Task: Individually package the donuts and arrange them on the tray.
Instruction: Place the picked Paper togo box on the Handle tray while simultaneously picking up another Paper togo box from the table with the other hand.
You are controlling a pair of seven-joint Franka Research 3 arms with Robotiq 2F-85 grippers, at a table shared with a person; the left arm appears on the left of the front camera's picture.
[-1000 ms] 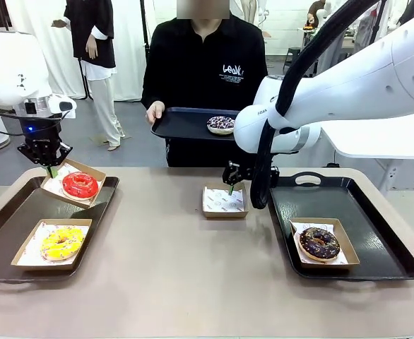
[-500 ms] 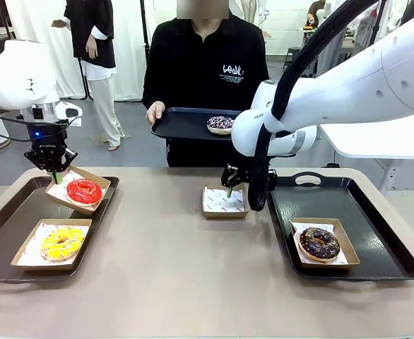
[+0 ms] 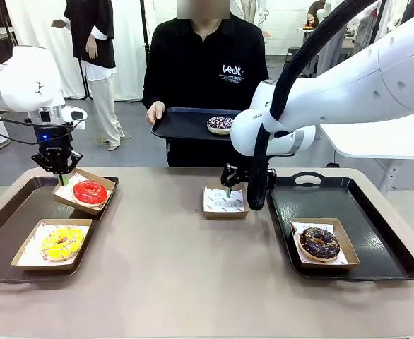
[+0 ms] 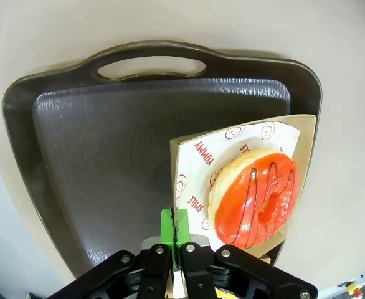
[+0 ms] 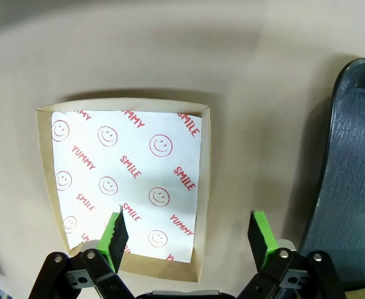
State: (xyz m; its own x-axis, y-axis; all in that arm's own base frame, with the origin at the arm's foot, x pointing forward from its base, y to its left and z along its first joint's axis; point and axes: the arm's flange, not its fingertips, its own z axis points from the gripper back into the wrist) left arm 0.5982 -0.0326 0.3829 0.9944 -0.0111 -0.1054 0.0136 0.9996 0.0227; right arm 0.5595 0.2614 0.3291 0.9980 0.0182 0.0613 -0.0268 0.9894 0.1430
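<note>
- The left gripper [image 3: 61, 175] is clenched on the left rim of a cardboard box [image 4: 304, 134]; in the left wrist view its green pads [image 4: 175, 225] are pressed together over the box wall and paper liner.
- The box is held tilted above the far right corner of the left tray [image 3: 9, 212]; the red donut [image 3: 90, 191] lies in it, just beyond the fingertips in the wrist view. From that view, one corner of the box appears to overhang the tray's edge.
- The coming move is judged to turn on this: the box must be brought inward and down onto bare tray, behind the box with the yellow donut [image 3: 61, 242] at the near left.
- The right gripper [image 5: 187, 235] is spread wide and holds nothing; it hangs over the near edge of an empty lined box [image 5: 127, 187] on the table, just beside the left rim of the right tray [image 3: 387, 233].
- One finger is seen over the liner, the other over bare table outside the box wall.
- The chocolate donut [image 3: 318, 242] is boxed on the right tray; the sprinkled donut [image 3: 220, 124] rests on a tray held by the person [image 3: 205, 63] at the far side.
- Whether the tilted box touches the tray cannot be told; in the front view the right gripper is largely hidden by its arm.
</note>
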